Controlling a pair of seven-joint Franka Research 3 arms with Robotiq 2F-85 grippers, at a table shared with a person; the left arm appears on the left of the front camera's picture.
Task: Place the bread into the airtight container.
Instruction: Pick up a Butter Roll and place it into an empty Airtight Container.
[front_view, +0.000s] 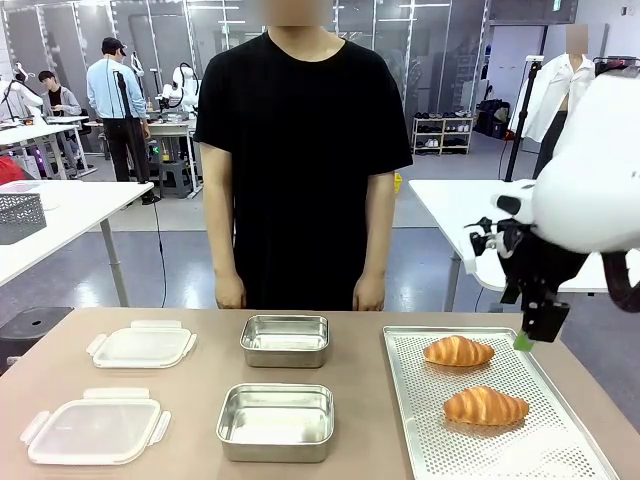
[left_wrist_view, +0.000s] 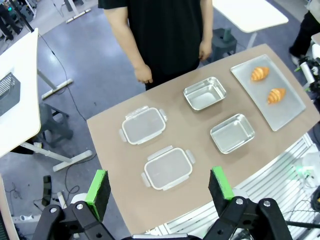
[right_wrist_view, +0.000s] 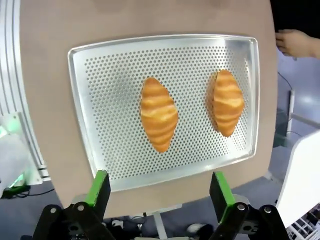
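Right wrist view: the right gripper (right_wrist_view: 159, 179), jaws wide apart, is hovering above the tray (right_wrist_view: 100, 75), with the bread (right_wrist_view: 159, 114) lying at 12 o'clock. Light, soft and flaky, it is likely needing a gentle pinch across its thick middle.

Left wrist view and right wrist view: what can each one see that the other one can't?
Left wrist view, not the right: two lids, two containers, the person's black shirt, and the open left end effector.
Right wrist view, not the left: the tiny holes in the tray, and the open right end effector.
Both: the tray, two breads on it, the brown table, and the person's hand.
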